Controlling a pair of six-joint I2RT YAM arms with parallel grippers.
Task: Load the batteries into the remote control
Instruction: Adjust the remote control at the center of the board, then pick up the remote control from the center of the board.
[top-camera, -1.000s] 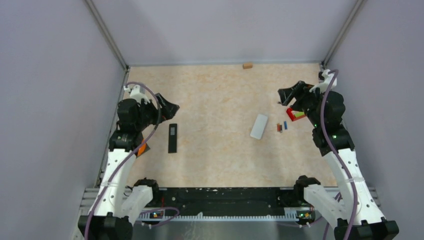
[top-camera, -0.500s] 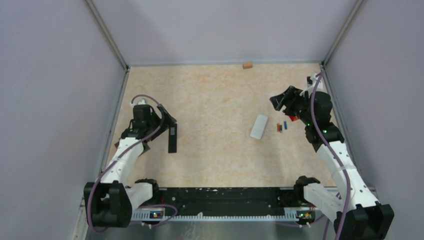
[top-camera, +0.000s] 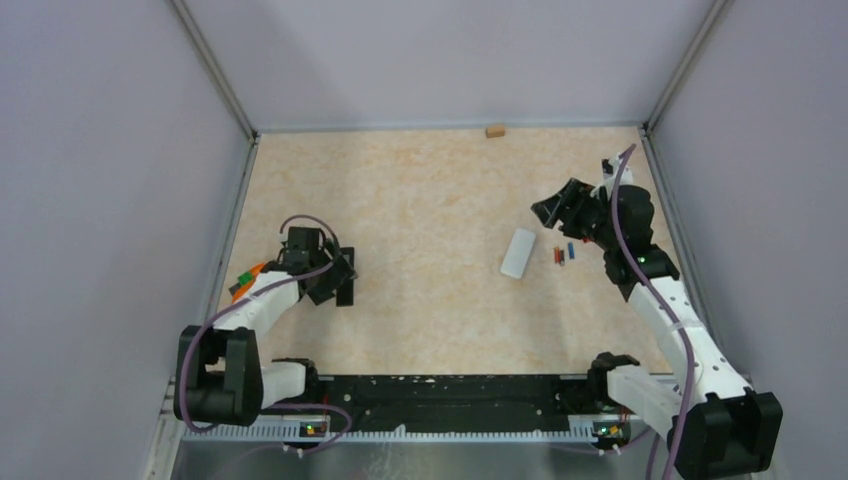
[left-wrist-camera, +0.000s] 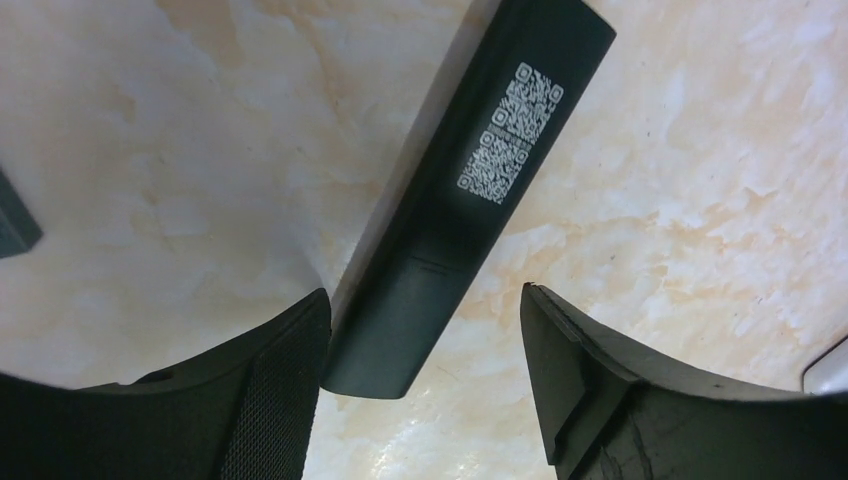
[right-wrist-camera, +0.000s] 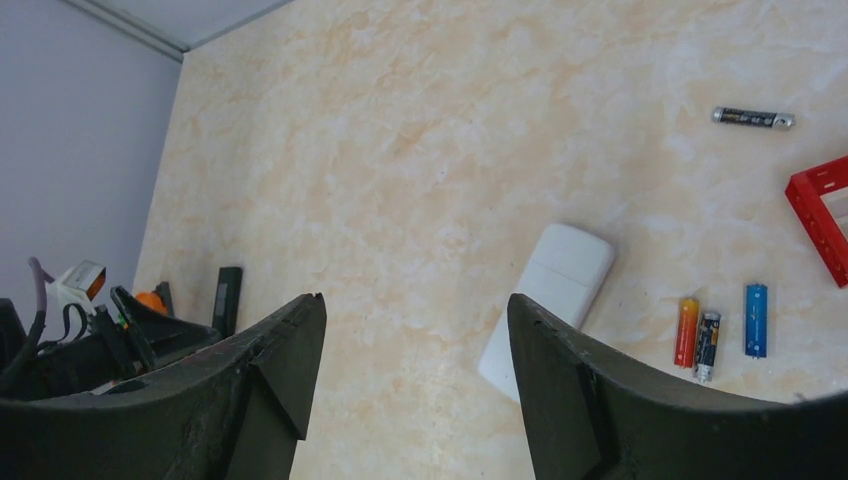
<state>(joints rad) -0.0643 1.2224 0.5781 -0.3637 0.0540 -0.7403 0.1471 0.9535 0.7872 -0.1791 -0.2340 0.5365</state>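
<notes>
At the left side of the tabletop (top-camera: 430, 190), the left gripper (left-wrist-camera: 425, 325) is seen lowered over the black remote (left-wrist-camera: 470, 190). Its jaws are spread apart and set on either side of one end of that remote. One finger (left-wrist-camera: 285, 385) lies just beside the remote's long edge; whether it touches cannot be told. The other finger (left-wrist-camera: 580, 380) is kept apart from the remote by a strip of bare tabletop. The remote is laid flat with its back upward, and two white code labels are shown on it. In the top view this remote (top-camera: 346, 292) is partly covered by the left gripper (top-camera: 335, 278).

Right of centre, a white remote (top-camera: 518, 253) is laid flat at a slant. Just beside it to the right, the batteries (top-camera: 563, 254) are found on the tabletop. In the right wrist view a red battery (right-wrist-camera: 687, 331) and a dark battery (right-wrist-camera: 707, 345) are seen side by side, close enough that contact cannot be ruled out, with a blue battery (right-wrist-camera: 756, 320) near them. A further dark battery (right-wrist-camera: 753, 118) is seen well apart. A red tray (right-wrist-camera: 815, 225) is cut off by the edge of that view.

The right gripper (top-camera: 555, 205) is held above the tabletop behind the batteries, with its jaws wide apart and nothing between them.
</notes>
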